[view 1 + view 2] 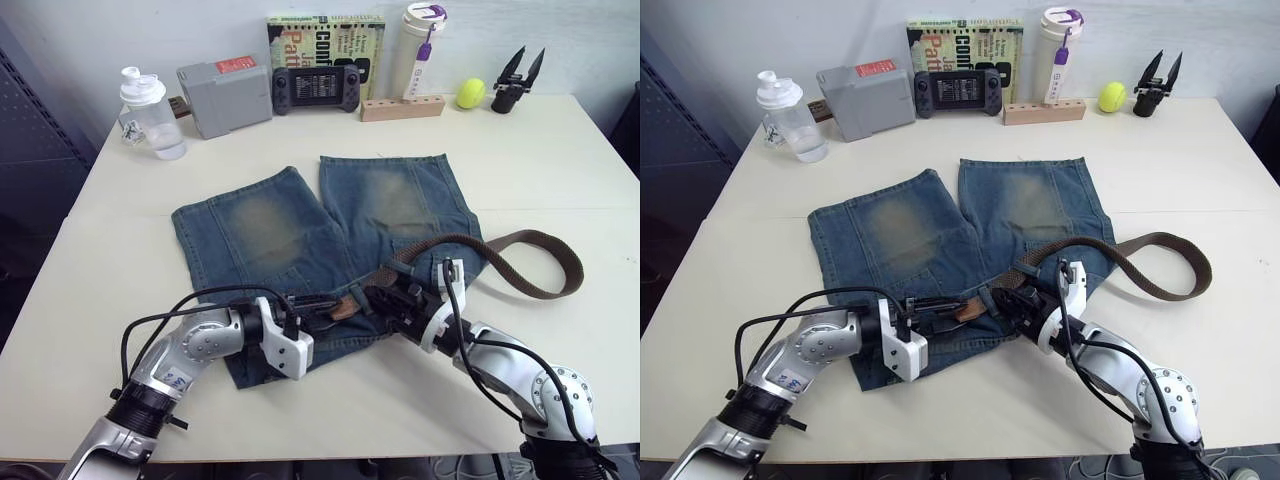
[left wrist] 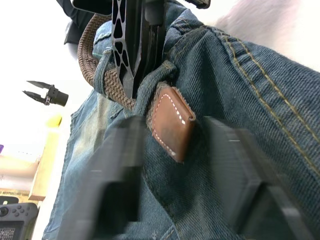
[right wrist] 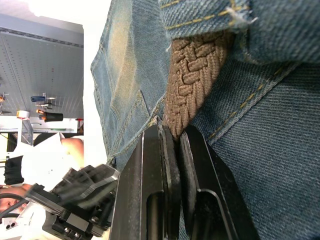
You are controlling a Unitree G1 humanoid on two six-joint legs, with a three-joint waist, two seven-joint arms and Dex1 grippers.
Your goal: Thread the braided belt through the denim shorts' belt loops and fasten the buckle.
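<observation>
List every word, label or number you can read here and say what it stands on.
"CONF" and "Patt": large letters on the book standing against the wall; its smaller print is unreadable.
Red label on the grey box: unreadable.
Markings on the white bottle: unreadable.
Sticker on the left arm: unreadable.

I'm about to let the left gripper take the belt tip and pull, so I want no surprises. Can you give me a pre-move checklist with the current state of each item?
1. Leather tip sticks out past the belt loop: ok.
2. Left gripper open, fingers either side of the tip: ok.
3. Right gripper shut on the braided belt: ok.
4. Free belt length lies loose on the table, unsnagged: ok.
5. Denim shorts lying flat: ok.
6. Buckle position: cannot tell.
</observation>
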